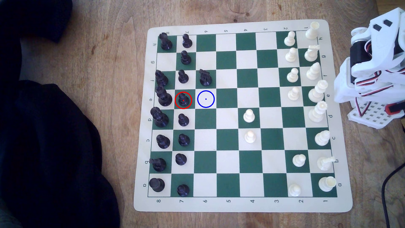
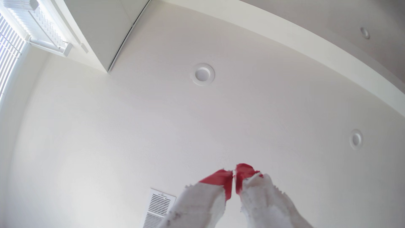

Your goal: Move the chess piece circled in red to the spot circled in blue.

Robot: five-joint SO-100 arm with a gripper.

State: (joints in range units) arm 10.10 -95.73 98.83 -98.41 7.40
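The red-ringed black pawn (image 1: 183, 100) stands upright on a green square in the pawn column at the exterior view's left side of the board (image 1: 241, 203). Just to its right in that view lies the spot (image 1: 205, 99), a bare cream square with a blue ring and centre dot. My white arm (image 1: 377, 65) is folded up off the board at the exterior view's right edge, far from both. In the wrist view my gripper (image 2: 234, 173) points up at the ceiling, its red-tipped white fingers (image 2: 219, 179) pressed together with nothing between them.
A black knight (image 1: 205, 77) stands on the square just above the spot in the exterior view. Black pawns (image 1: 183, 120) flank the ringed one. White pawns (image 1: 249, 115) stand mid-board. Dark cloth (image 1: 50, 142) covers the table's left side. A black cable (image 1: 388, 186) lies at the right edge.
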